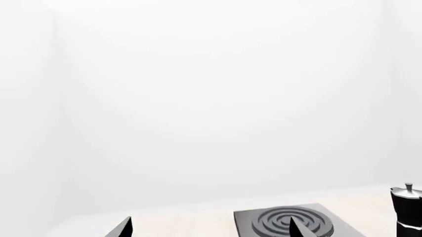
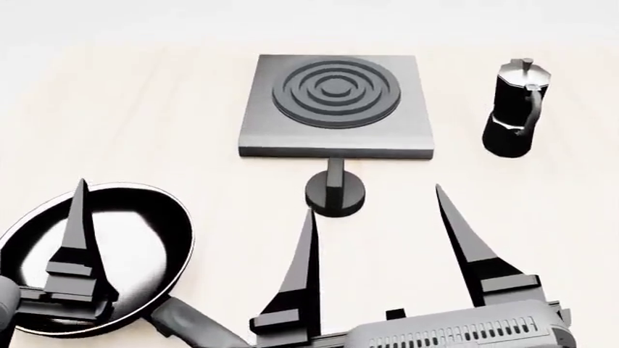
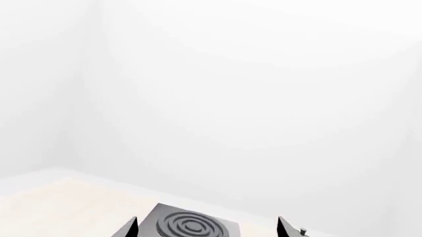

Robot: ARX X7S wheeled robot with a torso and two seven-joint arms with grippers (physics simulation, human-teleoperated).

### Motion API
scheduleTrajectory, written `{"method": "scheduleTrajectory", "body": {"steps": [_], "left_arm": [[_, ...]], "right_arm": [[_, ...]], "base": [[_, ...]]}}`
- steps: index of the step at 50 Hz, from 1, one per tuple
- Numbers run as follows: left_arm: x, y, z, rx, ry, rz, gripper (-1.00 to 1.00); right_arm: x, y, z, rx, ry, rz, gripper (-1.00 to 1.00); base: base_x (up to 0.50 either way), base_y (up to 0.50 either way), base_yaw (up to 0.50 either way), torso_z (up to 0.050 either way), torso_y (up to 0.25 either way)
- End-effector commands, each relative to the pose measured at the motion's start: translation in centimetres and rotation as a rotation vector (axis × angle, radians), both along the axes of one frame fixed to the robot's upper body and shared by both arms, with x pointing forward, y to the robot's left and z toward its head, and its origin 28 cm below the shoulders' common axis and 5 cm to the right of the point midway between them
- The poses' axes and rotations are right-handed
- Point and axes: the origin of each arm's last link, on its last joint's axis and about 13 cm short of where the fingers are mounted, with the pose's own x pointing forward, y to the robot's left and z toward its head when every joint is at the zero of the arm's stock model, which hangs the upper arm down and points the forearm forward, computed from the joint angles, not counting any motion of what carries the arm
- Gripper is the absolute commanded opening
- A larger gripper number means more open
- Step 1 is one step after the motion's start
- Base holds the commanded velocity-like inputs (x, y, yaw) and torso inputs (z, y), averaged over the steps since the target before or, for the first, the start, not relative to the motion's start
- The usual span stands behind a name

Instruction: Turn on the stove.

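The stove [image 2: 334,138] is a flat grey square plate with raised burner rings at the middle back of the table. Its round black knob [image 2: 335,192] with an upright ridge stands just in front of the plate. My left gripper [image 2: 196,196] is open, above the table left of the knob, its inner finger over the pan. My right gripper [image 2: 375,198] is open, above the table just right of the knob. Neither touches the knob. The stove shows in the left wrist view [image 1: 290,221] past my open left gripper [image 1: 210,219], and in the right wrist view [image 3: 191,224] beyond my open right gripper [image 3: 207,219].
A black frying pan [image 2: 126,246] lies at the front left. A black moka pot [image 2: 512,109] stands right of the stove; it also shows in the left wrist view [image 1: 407,207]. The table [image 2: 145,109] is light wood, with white walls behind.
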Motion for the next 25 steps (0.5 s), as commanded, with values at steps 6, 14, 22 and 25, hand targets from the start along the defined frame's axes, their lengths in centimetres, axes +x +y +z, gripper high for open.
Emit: {"method": "scheduleTrajectory", "body": {"steps": [6, 14, 22, 25], "left_arm": [[-0.02, 0.06, 0.09, -0.004, -0.003, 0.008, 1.0], [-0.04, 0.04, 0.09, -0.005, -0.001, 0.004, 1.0], [0.02, 0.04, 0.05, -0.004, 0.001, 0.005, 1.0], [0.03, 0.03, 0.03, -0.004, 0.0, 0.005, 1.0]], "right_arm": [[0.0, -0.06, -0.02, 0.005, 0.0, -0.004, 1.0], [0.01, -0.08, -0.03, 0.009, 0.002, 0.002, 1.0], [0.06, -0.11, -0.08, 0.013, 0.003, 0.0, 1.0], [0.06, -0.12, -0.07, 0.014, 0.002, 0.0, 1.0]], "base": [[0.2, 0.0, 0.0, 0.0, 0.0], [0.06, 0.0, 0.0, 0.0, 0.0], [0.21, 0.0, 0.0, 0.0, 0.0], [0.21, 0.0, 0.0, 0.0, 0.0]]}}
